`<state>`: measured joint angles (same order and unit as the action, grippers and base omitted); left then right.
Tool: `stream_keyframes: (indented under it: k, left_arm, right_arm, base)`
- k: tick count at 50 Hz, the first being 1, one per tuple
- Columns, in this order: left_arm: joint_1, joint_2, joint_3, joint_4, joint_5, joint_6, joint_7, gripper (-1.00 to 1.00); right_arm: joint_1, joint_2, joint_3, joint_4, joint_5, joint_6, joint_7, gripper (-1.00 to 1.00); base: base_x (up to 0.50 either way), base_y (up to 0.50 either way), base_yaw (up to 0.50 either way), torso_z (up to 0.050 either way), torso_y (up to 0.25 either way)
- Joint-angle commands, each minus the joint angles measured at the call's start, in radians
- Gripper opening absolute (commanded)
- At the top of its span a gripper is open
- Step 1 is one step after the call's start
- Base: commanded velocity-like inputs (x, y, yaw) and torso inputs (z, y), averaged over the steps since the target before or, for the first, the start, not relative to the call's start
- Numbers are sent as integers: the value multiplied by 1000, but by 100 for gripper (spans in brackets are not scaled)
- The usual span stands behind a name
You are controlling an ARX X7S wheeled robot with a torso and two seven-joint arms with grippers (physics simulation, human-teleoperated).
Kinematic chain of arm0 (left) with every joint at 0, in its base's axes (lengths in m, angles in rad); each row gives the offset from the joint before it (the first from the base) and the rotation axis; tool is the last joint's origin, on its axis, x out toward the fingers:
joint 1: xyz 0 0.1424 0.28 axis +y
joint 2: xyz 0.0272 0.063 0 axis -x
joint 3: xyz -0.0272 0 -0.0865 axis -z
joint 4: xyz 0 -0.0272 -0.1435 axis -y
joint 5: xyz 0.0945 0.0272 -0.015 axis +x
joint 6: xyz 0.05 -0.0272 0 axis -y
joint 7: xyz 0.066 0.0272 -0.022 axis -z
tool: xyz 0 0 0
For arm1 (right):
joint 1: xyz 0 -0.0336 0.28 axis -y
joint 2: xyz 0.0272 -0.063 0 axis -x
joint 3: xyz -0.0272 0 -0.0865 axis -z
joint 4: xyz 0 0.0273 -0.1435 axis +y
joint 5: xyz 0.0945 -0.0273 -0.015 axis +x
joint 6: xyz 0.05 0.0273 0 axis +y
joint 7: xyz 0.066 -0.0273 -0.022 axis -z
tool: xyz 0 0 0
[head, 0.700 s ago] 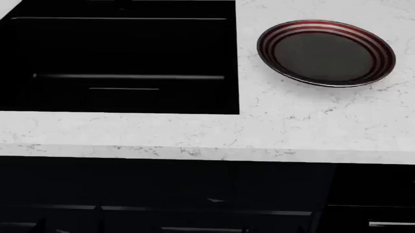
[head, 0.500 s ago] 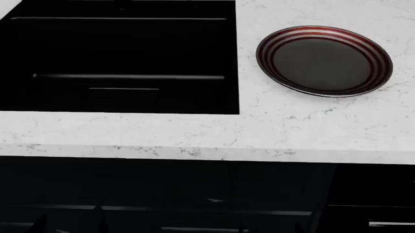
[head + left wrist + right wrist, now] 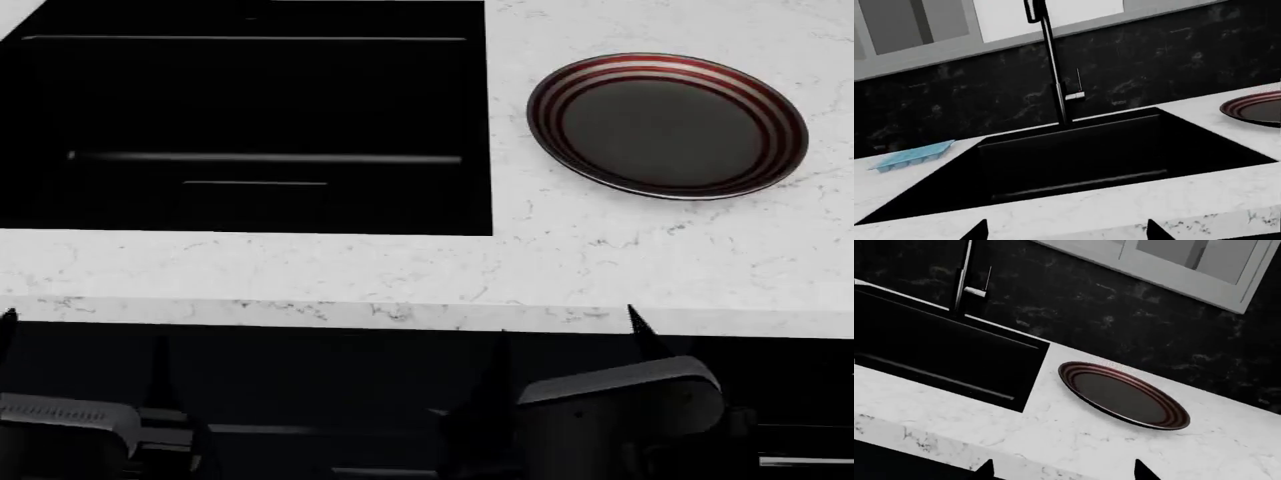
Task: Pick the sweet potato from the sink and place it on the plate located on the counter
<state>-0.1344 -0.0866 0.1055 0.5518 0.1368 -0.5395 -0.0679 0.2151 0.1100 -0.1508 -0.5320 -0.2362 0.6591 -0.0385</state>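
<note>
The black sink (image 3: 254, 120) fills the head view's upper left, and its inside is too dark to show the sweet potato in any view. The red-striped plate (image 3: 667, 125) lies empty on the white counter (image 3: 561, 260), right of the sink. My left gripper (image 3: 83, 335) and right gripper (image 3: 567, 330) are low in front of the counter's edge, both open and empty. The left wrist view shows the sink (image 3: 1074, 160), the plate's edge (image 3: 1254, 107) and my left gripper (image 3: 1066, 231). The right wrist view shows the plate (image 3: 1124, 395), the sink (image 3: 941, 355) and my right gripper (image 3: 1064, 471).
A black faucet (image 3: 1054, 65) stands behind the sink against a dark backsplash. A light blue ice tray (image 3: 914, 155) lies on the counter on the sink's far side from the plate. Dark cabinet fronts (image 3: 334, 400) run below the counter edge.
Both grippers have come up into the bottom of the head view, where neither showed before. The plate settled slightly early on and has lain still since.
</note>
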Motion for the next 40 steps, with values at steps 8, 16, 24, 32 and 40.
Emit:
stream_keyframes:
  k: [8, 16, 24, 32, 40]
  left_arm:
    - [-256, -45, 53, 200, 49, -332, 44, 100]
    - [-312, -48, 65, 221, 50, -391, 52, 100]
    - [-296, -49, 53, 244, 32, -383, 54, 100]
    - [-286, -56, 66, 243, 27, -370, 49, 100]
    - [-290, -66, 78, 249, 29, -377, 45, 100]
  right_arm:
    - [258, 41, -42, -156, -62, 324, -83, 100]
    - [276, 36, -19, -166, -20, 314, -111, 100]
    - [265, 44, -21, -200, -27, 334, -105, 100]
    - [259, 48, -2, -217, -14, 325, -105, 100]
    - [257, 51, 3, -224, -5, 318, -103, 100]
  base:
    - [0, 0, 0, 0, 0]
    - [0, 0, 0, 0, 0]
    - [106, 114, 0, 0, 0]
    - [410, 349, 0, 0, 0]
    - [488, 230, 0, 0, 0]
